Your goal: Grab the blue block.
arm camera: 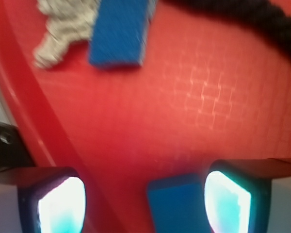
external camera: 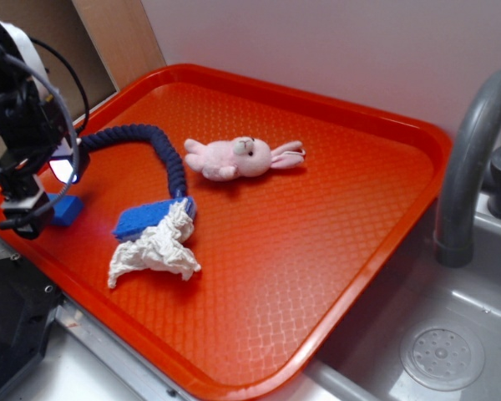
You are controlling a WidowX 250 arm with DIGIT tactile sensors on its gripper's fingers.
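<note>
Small bright-blue smooth block [arm camera: 177,204] sits between the spread gripper [arm camera: 145,201] fingers, beside the right one, on the red textured plastic tray [arm camera: 136,121], ungrasped.

Exterior view: bright, even light; sharp focus; soft short shadows under pink bunny [external camera: 242,157] and white cloth [external camera: 154,251]; faint sheen on orange tray [external camera: 317,251].
Wrist view: blurred throughout; blue spongy pad [arm camera: 120,31] and rope [arm camera: 252,19] smeared; fingertips [arm camera: 63,204] glare white-cyan, overexposed; tray grid soft.
</note>
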